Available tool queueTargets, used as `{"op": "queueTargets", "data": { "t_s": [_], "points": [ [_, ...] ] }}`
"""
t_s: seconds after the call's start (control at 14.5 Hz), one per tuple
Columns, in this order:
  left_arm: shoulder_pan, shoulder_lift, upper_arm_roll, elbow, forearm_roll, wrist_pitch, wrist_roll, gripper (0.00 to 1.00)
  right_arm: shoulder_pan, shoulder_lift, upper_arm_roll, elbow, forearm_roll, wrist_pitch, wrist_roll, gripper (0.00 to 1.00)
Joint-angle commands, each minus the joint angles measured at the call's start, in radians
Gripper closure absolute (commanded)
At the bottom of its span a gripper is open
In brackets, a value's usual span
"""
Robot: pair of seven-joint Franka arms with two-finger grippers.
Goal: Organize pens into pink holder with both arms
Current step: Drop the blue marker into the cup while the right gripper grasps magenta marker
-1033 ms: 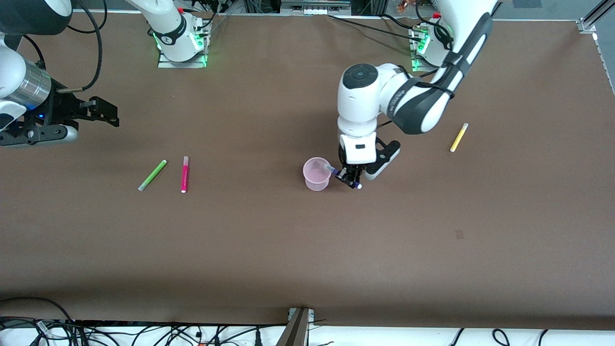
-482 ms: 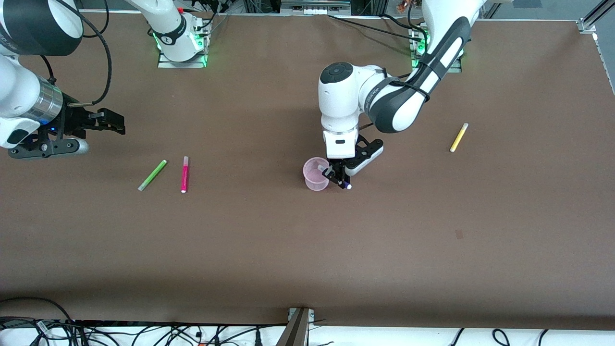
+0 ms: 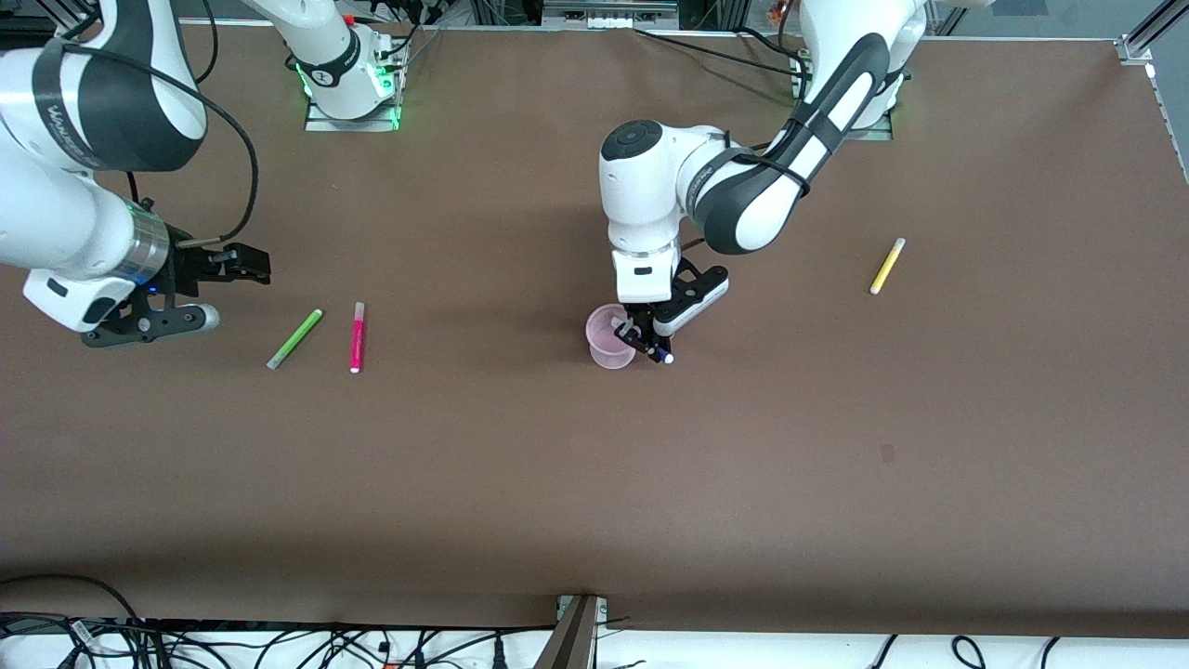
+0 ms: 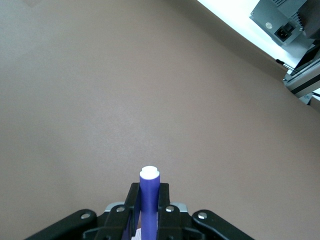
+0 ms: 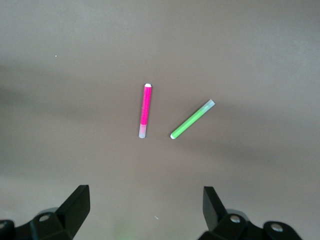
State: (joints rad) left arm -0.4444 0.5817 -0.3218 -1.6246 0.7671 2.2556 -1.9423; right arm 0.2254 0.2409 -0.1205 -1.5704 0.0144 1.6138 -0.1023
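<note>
The left gripper (image 3: 643,342) is clamping the dark purple pen (image 4: 148,200) over the rim of the pink holder (image 3: 606,346), with the yellow pen (image 3: 887,266) lying well apart toward the left arm's end. The right gripper (image 3: 243,264) is hanging wide-fingered above the table, just beside the lime green pen (image 3: 294,339) and the magenta pen (image 3: 357,337), which are lying near each other.

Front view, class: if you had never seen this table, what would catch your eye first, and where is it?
The left end effector draws the eye first: it grips a dark purple pen tilted over the rim of the pink holder at mid-table. Next, the lime green pen and magenta pen lie side by side toward the right arm's end, with the open right end effector above the table close by. A yellow pen lies alone toward the left arm's end.
</note>
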Motion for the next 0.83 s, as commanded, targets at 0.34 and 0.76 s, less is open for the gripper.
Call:
{"op": "queueTargets", "data": {
  "t_s": [0.34, 0.76],
  "points": [
    [-0.100, 0.056, 0.076, 0.092, 0.031, -0.025, -0.046, 1.00, 0.031, 0.064, -0.001, -0.158, 0.007, 0.185, 0.154, 0.00],
    [-0.099, 0.056, 0.078, 0.097, 0.032, -0.025, -0.049, 0.59, 0.031, 0.120, 0.001, -0.324, 0.033, 0.475, 0.150, 0.00]
  ]
}}
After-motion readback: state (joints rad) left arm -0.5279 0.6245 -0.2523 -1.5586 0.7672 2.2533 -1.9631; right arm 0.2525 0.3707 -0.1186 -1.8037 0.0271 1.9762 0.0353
